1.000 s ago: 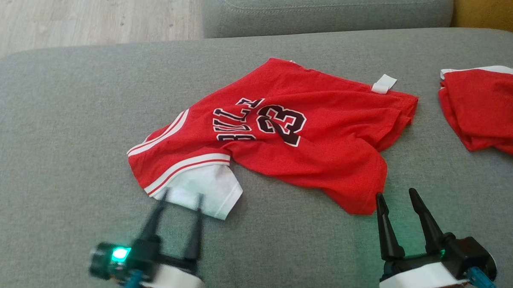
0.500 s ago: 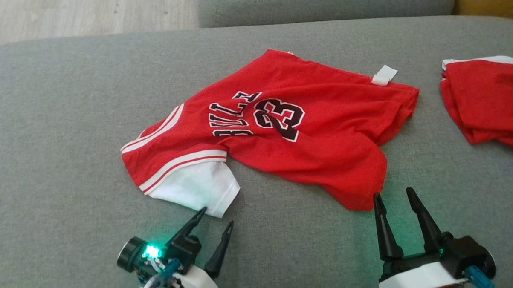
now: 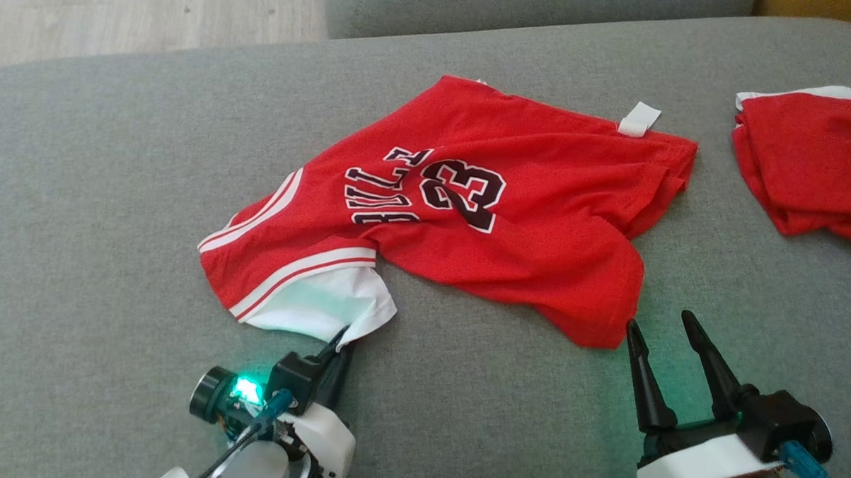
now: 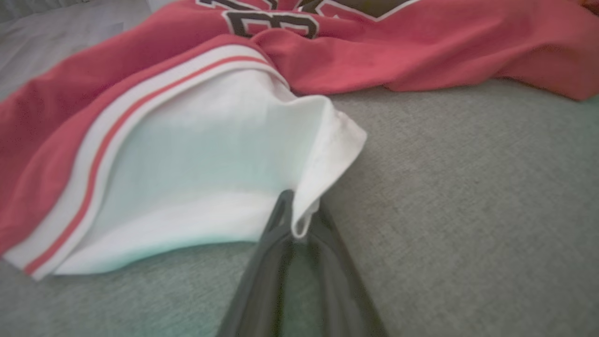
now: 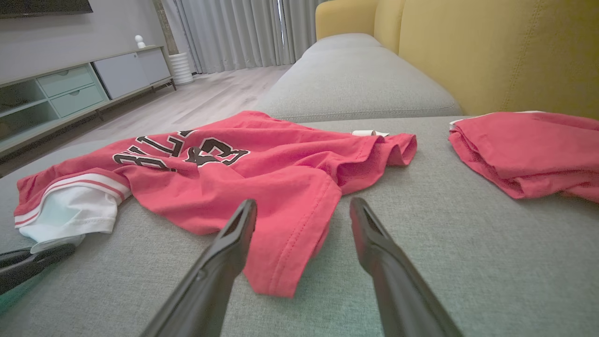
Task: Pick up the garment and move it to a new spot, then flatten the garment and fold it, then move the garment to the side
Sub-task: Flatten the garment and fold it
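Grey cushion (image 3: 116, 186) — red jersey (image 3: 524, 249), folded red cloth (image 3: 810, 174)

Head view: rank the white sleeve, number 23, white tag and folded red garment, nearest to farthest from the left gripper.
1. white sleeve, lower left.
2. number 23, jersey middle.
3. white tag, far edge.
4. folded red garment, far right.

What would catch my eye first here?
A bright red jersey with the number 23 lies crumpled in the middle of the grey sofa cushion. At its near edge the left pincer pinches a corner of the white sleeve, while the right pincer stands open by the red hem. A second red garment sits folded at the far right.
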You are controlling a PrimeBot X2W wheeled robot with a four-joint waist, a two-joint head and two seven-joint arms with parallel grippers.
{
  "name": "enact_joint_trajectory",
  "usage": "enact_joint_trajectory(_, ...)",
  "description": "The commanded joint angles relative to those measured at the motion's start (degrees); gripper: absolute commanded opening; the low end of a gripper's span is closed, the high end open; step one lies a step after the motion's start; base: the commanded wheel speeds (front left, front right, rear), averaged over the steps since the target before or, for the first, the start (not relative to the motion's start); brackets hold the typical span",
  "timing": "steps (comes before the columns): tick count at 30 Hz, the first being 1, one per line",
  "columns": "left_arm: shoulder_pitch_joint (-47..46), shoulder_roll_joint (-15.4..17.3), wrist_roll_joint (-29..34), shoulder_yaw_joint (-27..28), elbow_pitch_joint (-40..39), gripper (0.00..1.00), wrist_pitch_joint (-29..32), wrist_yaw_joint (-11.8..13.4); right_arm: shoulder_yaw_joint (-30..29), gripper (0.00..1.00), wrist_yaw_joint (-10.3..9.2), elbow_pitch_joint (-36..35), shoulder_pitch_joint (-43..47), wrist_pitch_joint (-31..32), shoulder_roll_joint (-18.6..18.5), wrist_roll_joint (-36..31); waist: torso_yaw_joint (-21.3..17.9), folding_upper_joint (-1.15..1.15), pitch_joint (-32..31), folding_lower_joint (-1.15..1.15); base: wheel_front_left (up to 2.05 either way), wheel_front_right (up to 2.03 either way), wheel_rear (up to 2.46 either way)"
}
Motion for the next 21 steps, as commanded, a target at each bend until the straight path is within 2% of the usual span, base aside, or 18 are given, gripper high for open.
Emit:
enact_joint_trajectory(1,-0.7,0.6,-0.9,1.6,0.5,0.0,-0.4,0.1,1.2,1.0,0.39,-1.7,-1.3,-0.8,-1.0,-0.1,0.2,0.0,-0.4,0.0,0.0,0.0,0.0)
enact_joint_trajectory(4,-0.8,0.7,-1.1,1.9,0.0,0.0,-1.0,0.5,1.0,1.0,0.39,-1.5,-0.8,-0.8,-1.0,-0.1,0.9,0.0,-1.2,0.0,0.0,0.0,0.0)
enact_joint_trajectory(7,-0.6,1.5,-0.7,2.6,-4.2,0.0,-1.2,1.7,1.1,1.0,0.39,0.0,-0.3,-0.8,-0.7,0.5,1.8,0.0,-1.9,0.0,0.0,0.0,0.0)
enact_joint_trajectory(15,1.1,8.3,2.4,6.1,-24.8,0.0,-1.2,6.0,3.5,1.0,0.39,13.4,-2.6,-0.8,0.0,1.9,5.8,0.0,-2.9,0.0,0.0,0.0,0.0)
enact_joint_trajectory(18,1.0,10.6,2.9,7.2,-29.5,0.0,-1.2,6.3,3.5,1.0,0.39,18.2,-5.6,-0.8,0.0,0.8,7.0,0.0,-2.7,0.0,0.0,0.0,0.0)
enact_joint_trajectory(21,0.9,12.0,3.1,7.3,-31.1,0.0,-1.2,5.9,1.7,1.0,0.39,20.0,-8.0,-0.8,0.5,-1.0,7.8,0.0,-2.4,0.0,0.0,0.0,0.0)
